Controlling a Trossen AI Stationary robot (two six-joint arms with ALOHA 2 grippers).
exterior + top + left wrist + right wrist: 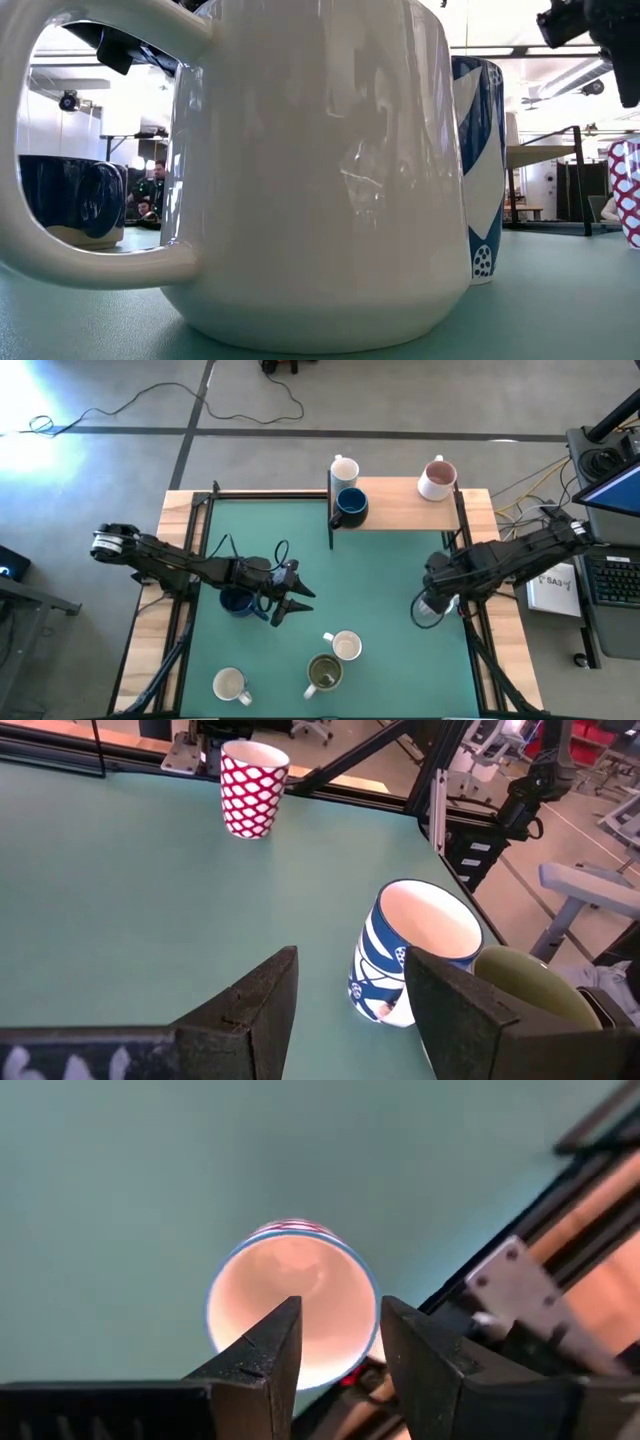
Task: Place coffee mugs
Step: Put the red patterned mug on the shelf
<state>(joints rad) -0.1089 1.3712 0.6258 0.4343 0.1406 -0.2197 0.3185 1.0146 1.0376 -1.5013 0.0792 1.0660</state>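
From the high view, a white mug (230, 683) is sitting at seven o'clock on the green mat (390, 575). The left gripper (290, 600) is hovering near the mat's centre with its fingers apart and nothing between them, a dark navy mug (237, 601) lying just beneath the arm. At six o'clock an olive green mug (324, 672) is standing touching a blue-and-white patterned mug (346, 646). At twelve o'clock, on the wooden shelf (400, 510), a cream mug (344, 469) and a navy mug (350, 506) are sitting together, a pink-lined mug (438, 479) well apart at one o'clock. At three o'clock the right gripper (335, 1350) is hanging over a red-patterned mug (292, 1315), fingers parted, above its rim, not clamped.
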